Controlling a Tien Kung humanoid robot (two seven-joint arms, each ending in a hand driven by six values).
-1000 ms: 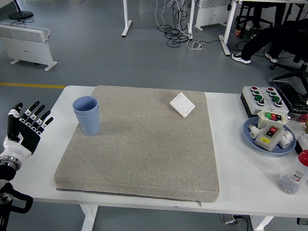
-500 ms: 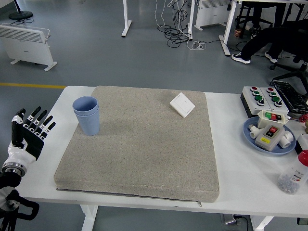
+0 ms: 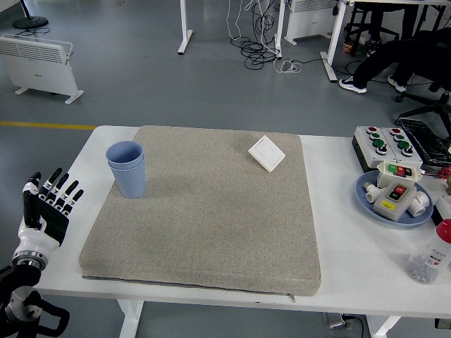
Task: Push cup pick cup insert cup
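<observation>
At the lower left of the frame the left robot hand (image 3: pixel 48 208) is hovering beside the bench (image 3: pixel 352 260), fingers spread, holding nothing. Up and right, on the grey mat (image 3: pixel 211 211), the blue cups (image 3: pixel 127 169) are standing nested upright, so insertion looks done.

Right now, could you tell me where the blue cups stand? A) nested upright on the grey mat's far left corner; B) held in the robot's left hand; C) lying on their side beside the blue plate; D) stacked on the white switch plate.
A: the blue cups stand nested and upright on the grey mat near its far left corner, while the left hand hovers apart with open fingers.
</observation>
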